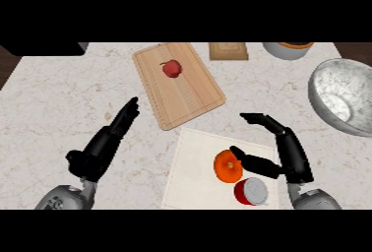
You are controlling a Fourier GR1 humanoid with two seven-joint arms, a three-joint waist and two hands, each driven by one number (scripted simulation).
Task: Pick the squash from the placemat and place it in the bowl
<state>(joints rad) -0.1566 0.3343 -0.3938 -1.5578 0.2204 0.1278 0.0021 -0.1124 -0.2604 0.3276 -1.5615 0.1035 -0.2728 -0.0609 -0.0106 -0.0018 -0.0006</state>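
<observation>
An orange squash lies on the pale placemat at the lower middle. My right hand hovers just right of it, open, with the thumb reaching toward the squash and the fingers stretched up and left; it holds nothing. The big metal bowl stands at the right edge, apart from the hand. My left hand rests open at the left, fingers pointing up toward the cutting board.
A wooden cutting board with a red apple lies at the top middle. A red-and-white can stands on the placemat below the squash. A small brown box and a grey pot sit at the back.
</observation>
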